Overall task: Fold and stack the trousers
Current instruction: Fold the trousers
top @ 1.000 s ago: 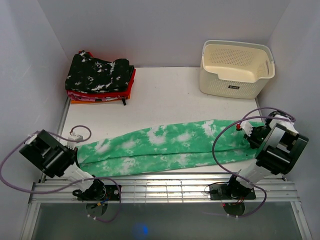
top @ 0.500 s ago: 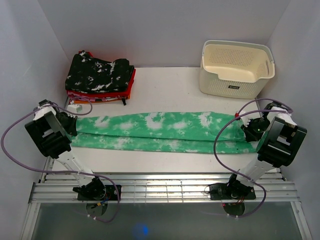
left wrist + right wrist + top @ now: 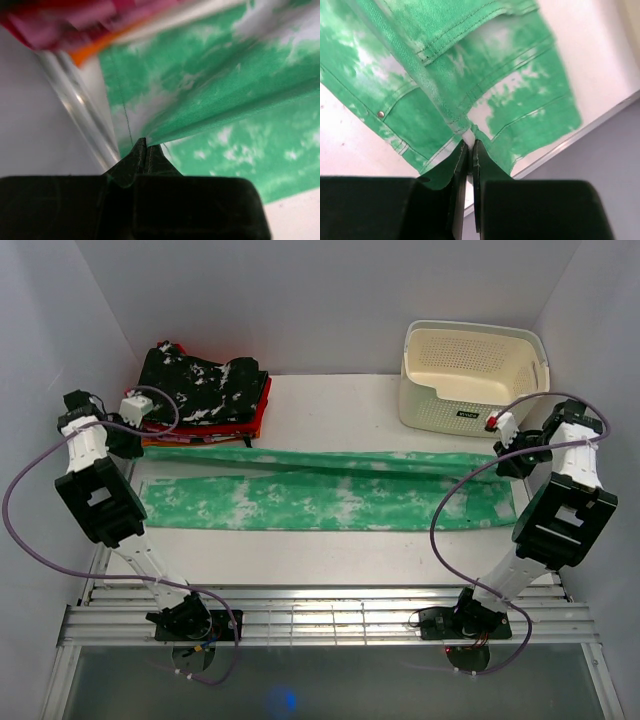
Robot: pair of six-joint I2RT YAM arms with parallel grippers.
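Ok, left gripper [image 3: 127, 438] is at 9 o'clock of the table [image 3: 330, 410], jaws clamped fully together on the trousers [image 3: 320, 502] at that end. In its wrist view the green cloth fans out from the tip [image 3: 145, 149].

Right gripper [image 3: 515, 453] is at 3 o'clock, jaws closed tight on a stitched seam at the other end. Its wrist view shows cloth pinched at the tip [image 3: 469, 150].

Trousers span mid-table from 9 to 3 o'clock, taut between the two grips. The held edge is raised as a narrow strip on the 12 o'clock side. The rest lies flat on the table toward 6 o'clock.

Pile [image 3: 200, 395] of folded clothes is at 10 o'clock, just beside the left gripper, black speckled piece on top, red and orange under. Basket [image 3: 470, 375] is at 1 o'clock, near the right gripper and apart from the trousers.
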